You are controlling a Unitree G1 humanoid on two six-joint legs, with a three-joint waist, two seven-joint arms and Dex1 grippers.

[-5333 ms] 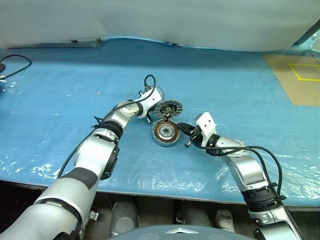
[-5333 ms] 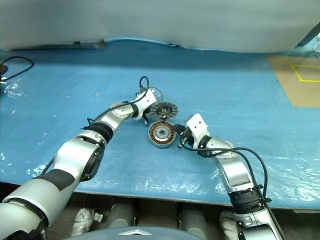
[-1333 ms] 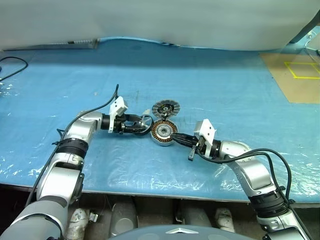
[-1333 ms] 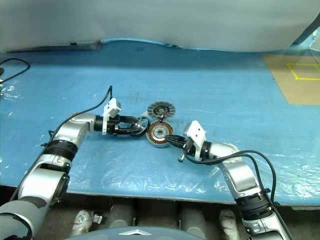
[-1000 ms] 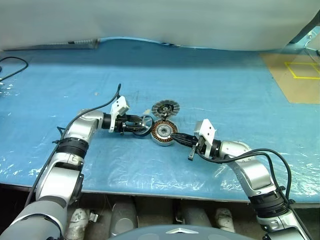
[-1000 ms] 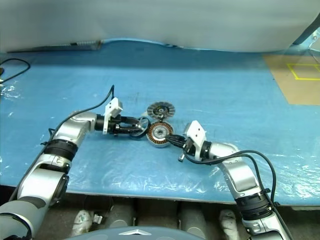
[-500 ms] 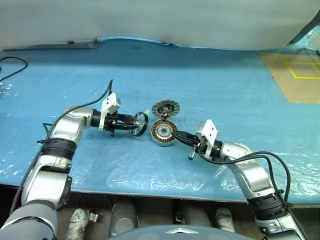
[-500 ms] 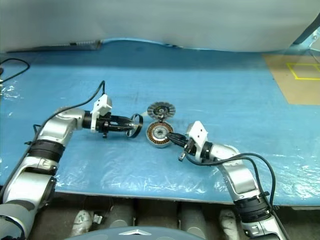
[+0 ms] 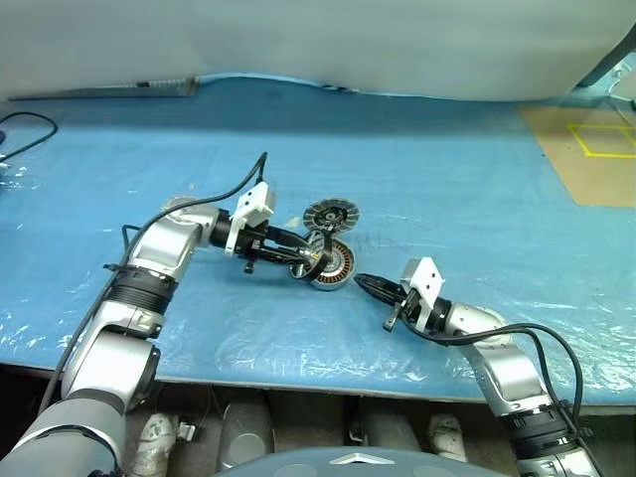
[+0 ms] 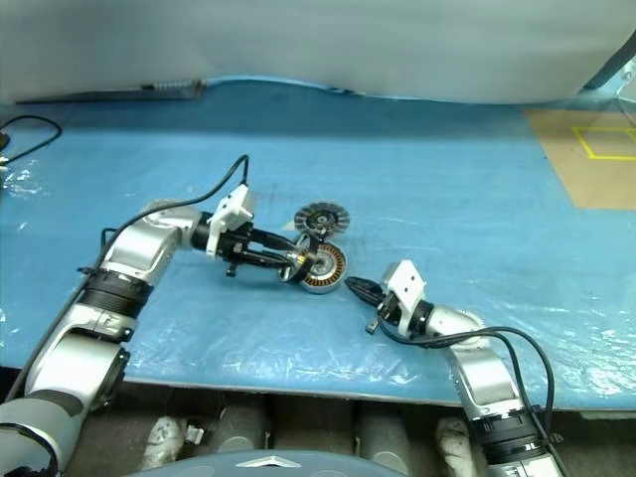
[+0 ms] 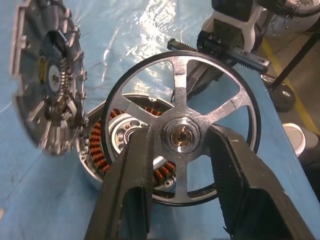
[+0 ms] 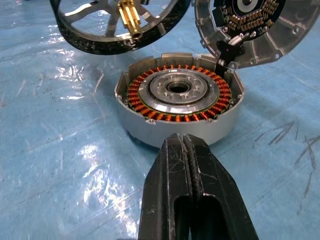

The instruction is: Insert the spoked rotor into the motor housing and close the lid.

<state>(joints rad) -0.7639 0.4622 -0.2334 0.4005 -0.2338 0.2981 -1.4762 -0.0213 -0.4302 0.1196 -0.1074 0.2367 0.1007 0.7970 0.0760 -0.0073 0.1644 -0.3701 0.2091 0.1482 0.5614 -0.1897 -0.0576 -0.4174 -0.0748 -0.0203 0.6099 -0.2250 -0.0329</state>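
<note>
Here the spoked rotor hangs just above the motor housing's left edge, pinched at its hub by the left gripper. The lid stands tilted open at the housing's far side. Near right, the right gripper rests with fingers pressed together on the blue sheet.

On the blue sheet there were three round motor parts: one spoked rotor, one motor housing with copper windings, and one ribbed lid at about twelve o'clock from the housing. Two grippers were counted, the left gripper and the right gripper. One black cable lay at about ten o'clock.
</note>
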